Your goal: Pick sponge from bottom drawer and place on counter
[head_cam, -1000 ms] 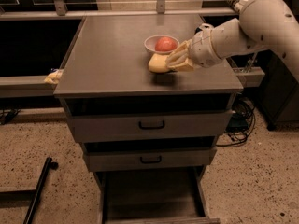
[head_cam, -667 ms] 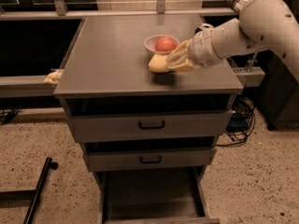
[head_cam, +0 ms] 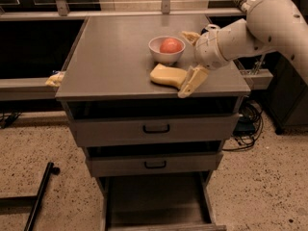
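The yellow sponge (head_cam: pixel 167 76) lies flat on the grey counter (head_cam: pixel 115 57), near its front edge and just in front of the white bowl (head_cam: pixel 165 52). My gripper (head_cam: pixel 185 64) is at the sponge's right end and is open. One cream finger (head_cam: pixel 191 83) slants down by the sponge's right edge and the other (head_cam: pixel 189 35) is up beside the bowl. The sponge is not held. The bottom drawer (head_cam: pixel 154 198) is pulled out below, its floor bare.
The white bowl holds a red round fruit (head_cam: pixel 171 45). A small yellowish cloth wad (head_cam: pixel 55 79) sits on the rail left of the cabinet. Two shut drawer fronts (head_cam: pixel 154 129) with black handles face me. A black bar (head_cam: pixel 38 196) lies on the floor at left.
My gripper was shut on the sponge above the counter; now its fingers have spread apart and the sponge rests on the counter, let go.
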Controlling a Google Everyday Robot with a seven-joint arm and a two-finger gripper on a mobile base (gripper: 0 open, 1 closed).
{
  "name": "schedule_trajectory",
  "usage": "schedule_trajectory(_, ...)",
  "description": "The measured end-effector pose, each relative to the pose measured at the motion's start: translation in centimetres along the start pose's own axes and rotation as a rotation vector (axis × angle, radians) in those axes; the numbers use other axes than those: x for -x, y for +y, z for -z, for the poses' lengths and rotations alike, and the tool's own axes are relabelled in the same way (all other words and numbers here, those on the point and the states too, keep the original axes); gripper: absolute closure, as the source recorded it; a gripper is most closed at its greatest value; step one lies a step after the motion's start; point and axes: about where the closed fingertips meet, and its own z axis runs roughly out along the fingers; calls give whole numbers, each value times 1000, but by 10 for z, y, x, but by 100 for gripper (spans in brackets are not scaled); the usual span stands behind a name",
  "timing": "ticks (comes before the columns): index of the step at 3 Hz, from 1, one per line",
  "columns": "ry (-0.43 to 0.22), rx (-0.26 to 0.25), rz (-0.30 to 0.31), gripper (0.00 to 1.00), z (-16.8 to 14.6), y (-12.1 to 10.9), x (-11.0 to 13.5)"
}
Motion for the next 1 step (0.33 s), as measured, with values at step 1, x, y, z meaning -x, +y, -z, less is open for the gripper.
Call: schedule_trajectory(1,0,0,0,0,0,0,0)
